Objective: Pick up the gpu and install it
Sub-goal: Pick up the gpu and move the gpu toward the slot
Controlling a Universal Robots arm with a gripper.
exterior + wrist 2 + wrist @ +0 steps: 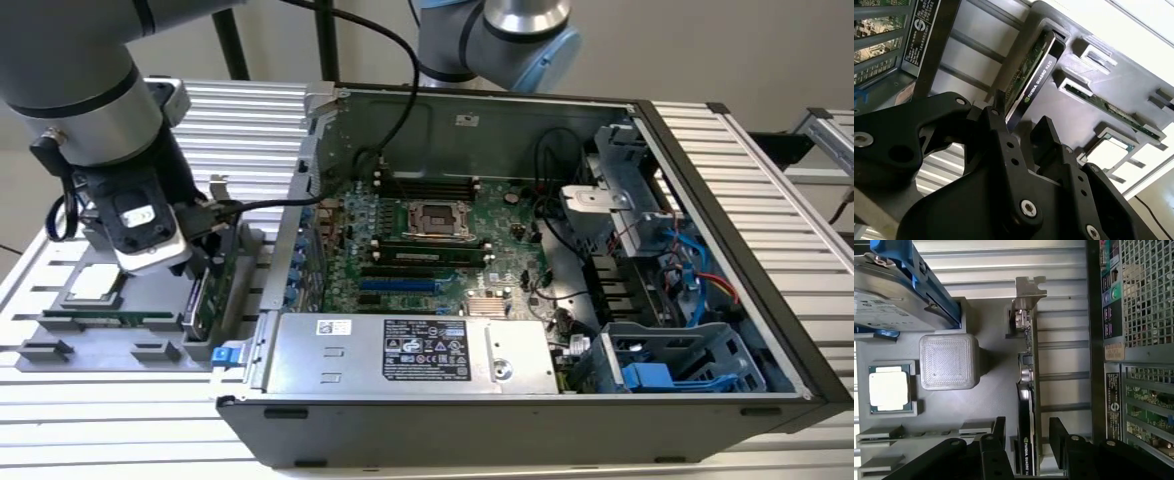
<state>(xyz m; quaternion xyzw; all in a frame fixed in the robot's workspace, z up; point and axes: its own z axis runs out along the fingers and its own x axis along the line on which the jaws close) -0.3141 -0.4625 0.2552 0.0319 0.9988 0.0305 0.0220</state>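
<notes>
The gripper (1029, 429) holds its jaws open on either side of the gpu (1026, 400), which stands on edge in the grey holder (989, 390) along its edge nearest the computer case (1149, 315). Closing off-centre could tilt or jam the card.

Silver-grey arm (87, 100) with blue joint cap (554, 52), black cable (414, 75), black screw-studded fingers (1004, 147).

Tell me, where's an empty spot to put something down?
The ribbed table is bare at the exterior view's right of the computer case, and in front of the gray tray. Inside the case is packed; the gripper straddles the gpu.
</notes>
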